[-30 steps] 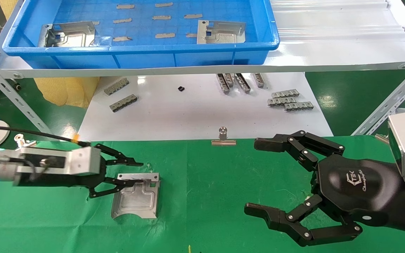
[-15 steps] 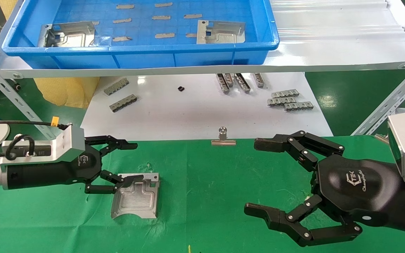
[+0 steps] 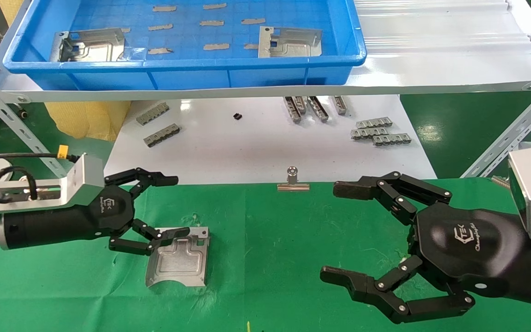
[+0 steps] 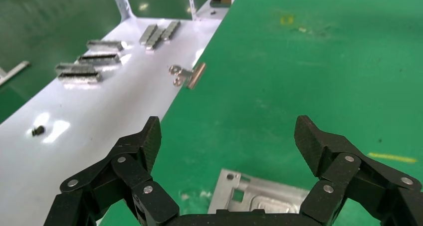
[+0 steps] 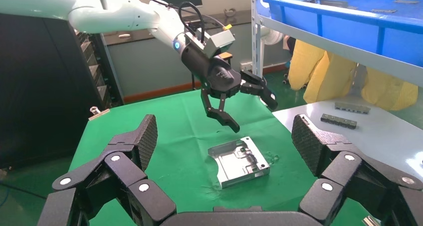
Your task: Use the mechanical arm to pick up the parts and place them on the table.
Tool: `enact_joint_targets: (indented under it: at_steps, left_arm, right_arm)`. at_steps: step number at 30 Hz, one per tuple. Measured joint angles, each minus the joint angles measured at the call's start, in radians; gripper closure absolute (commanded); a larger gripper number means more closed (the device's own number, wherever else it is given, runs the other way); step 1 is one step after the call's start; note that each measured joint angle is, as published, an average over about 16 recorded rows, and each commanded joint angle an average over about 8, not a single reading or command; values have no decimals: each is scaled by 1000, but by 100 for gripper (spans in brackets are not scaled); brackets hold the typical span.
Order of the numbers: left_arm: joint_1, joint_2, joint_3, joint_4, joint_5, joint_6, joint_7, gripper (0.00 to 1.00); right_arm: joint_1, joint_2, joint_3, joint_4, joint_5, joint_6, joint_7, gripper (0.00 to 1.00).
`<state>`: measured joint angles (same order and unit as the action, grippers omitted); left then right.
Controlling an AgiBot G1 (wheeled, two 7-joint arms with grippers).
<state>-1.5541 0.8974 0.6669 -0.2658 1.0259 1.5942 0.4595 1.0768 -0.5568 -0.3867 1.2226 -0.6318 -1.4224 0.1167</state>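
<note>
From the right wrist view we see our released left hand [image 5: 243,104] raised clear above the silver embossed part [image 5: 239,161] lying flat on the green desk [image 5: 164,136], our right hand [image 3: 339,233] spread too.

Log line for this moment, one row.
left gripper: open, above plate on cloth | right gripper: open, idle | plates in blue bin: two

table [image 3: 265,221] green | part [image 3: 178,263] silver | tray [image 3: 247,74] blue

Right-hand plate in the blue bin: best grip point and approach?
Likely from above: the plate lies flat in the bin, walls blocking side entry. Pinch its raised folded flange along the far edge. Right gripper is open, nearest.
</note>
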Motion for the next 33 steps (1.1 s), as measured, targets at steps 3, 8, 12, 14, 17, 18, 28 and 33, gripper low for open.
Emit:
enact_joint_targets:
  at_steps: [3,8,12,14,17,18,28,33]
  left_arm:
    - [29,-17,-23,-62,-18,-6,-39,0]
    - [77,-46,-63,-164,-48,-16,-104,0]
    - [116,-69,-94,-247,-72,-24,-157,0]
    - [135,-81,-109,-288,-83,-28,-183,0]
    - [165,-98,-133,-349,-101,-34,-222,0]
    - [174,-104,-141,-370,-107,-36,-235,0]
    - [271,-162,-219,-576,-167,-56,-366,0]
    - [320,-191,-258,-679,-197,-66,-431,0]
  right_arm:
    - [0,0,0,0,0,0,0,0]
    - [0,0,0,0,0,0,0,0]
    - [0,0,0,0,0,0,0,0]
    - [0,0,0,0,0,0,0,0]
    - [0,0,0,0,0,0,0,0]
    - [0,0,0,0,0,0,0,0]
    - [0,0,0,0,0,0,0,0]
    - [0,0,0,0,0,0,0,0]
